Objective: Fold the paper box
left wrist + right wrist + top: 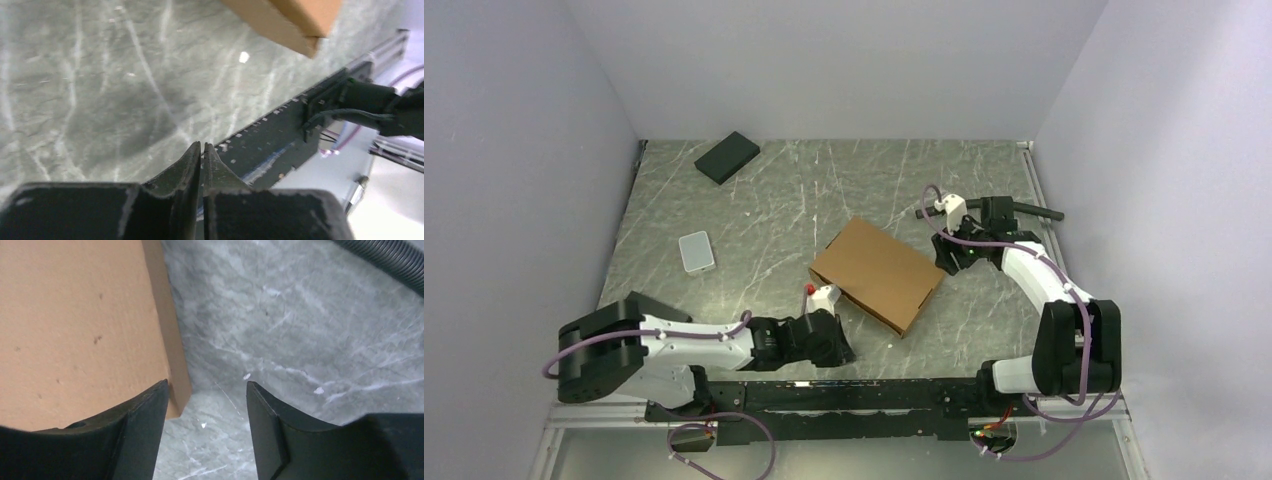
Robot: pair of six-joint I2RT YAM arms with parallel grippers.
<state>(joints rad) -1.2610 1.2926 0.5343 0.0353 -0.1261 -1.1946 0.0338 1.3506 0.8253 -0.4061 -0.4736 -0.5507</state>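
The brown cardboard paper box [879, 273] lies closed and folded flat-topped in the middle of the table. My left gripper [842, 352] is shut and empty, low over the table near the front edge, just in front of the box's near corner [300, 25]. In the left wrist view its fingertips [202, 147] touch each other. My right gripper [946, 258] is open and empty beside the box's right corner. In the right wrist view the box [75, 330] fills the left side, and the gap of the gripper [207, 390] lies over bare table beside that corner.
A black rectangular pad [727, 157] lies at the back left. A small clear plastic case [696, 251] lies left of the box. A black corrugated hose [1034, 210] runs along the back right. The black mounting rail [300, 130] lines the front edge.
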